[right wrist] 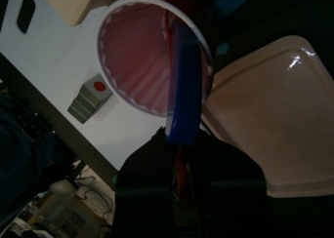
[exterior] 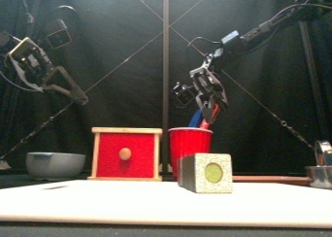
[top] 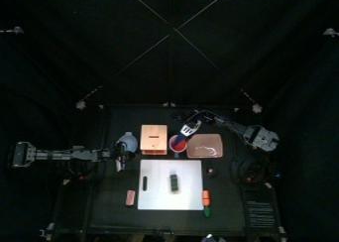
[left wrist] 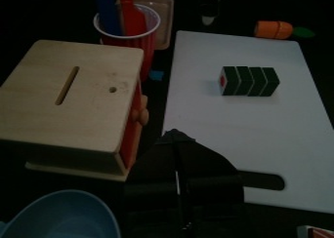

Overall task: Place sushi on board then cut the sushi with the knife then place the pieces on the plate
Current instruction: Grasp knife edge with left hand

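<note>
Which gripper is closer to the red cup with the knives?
Right. The right gripper hangs just above the round red plastic cup, gripping its red toy knife. The left gripper sits past the pale wooden box, away from the cup.

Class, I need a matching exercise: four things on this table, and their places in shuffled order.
Things: 1 dark green toy sushi roll; 2 red toy knife; 3 flat pink tray; 4 blue-grey bowl with two handles.
Places, seen from the front: A left of the pale wooden box with a red drawer front; B in the right gripper, at the red cup; C on the white cutting board; D right of the red cup.
Pairs: 1-C, 2-B, 3-D, 4-A.
</note>
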{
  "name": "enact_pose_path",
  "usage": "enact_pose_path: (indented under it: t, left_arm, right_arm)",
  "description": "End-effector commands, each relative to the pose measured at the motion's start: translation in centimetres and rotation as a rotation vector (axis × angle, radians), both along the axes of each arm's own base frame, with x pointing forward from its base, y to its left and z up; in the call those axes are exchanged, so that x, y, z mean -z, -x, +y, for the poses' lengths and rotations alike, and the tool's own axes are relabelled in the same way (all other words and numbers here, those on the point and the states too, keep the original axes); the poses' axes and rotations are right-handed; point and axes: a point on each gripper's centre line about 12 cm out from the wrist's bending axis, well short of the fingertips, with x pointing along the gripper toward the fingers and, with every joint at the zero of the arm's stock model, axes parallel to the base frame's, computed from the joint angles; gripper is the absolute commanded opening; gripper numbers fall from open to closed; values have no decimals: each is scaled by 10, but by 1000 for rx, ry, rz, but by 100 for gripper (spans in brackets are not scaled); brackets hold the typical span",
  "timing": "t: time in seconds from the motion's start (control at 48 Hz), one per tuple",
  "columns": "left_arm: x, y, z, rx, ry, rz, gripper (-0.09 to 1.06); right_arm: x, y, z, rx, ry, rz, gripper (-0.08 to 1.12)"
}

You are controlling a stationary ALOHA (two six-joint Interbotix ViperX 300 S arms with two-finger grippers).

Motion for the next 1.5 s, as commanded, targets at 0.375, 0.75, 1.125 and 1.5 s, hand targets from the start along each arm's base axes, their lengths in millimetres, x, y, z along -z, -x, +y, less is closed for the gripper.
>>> enact_pose_path:
  t: [0.375,0.75,1.125,1.5]
  left_arm:
    - [-8,-4,3,-9,-5,-26,-3]
    - [-24,-4,5,-17,-21,-93,-3]
    - [-44,-3,5,-17,-47,-219,-3]
    - [-58,-5,4,-12,-65,-337,-3]
  right_arm:
    - [-80,14,6,-36,84,-103,34]
    - [-141,40,12,-54,302,-194,34]
    - [-156,52,57,-65,532,-420,34]
    - [-129,64,109,-92,714,-711,34]
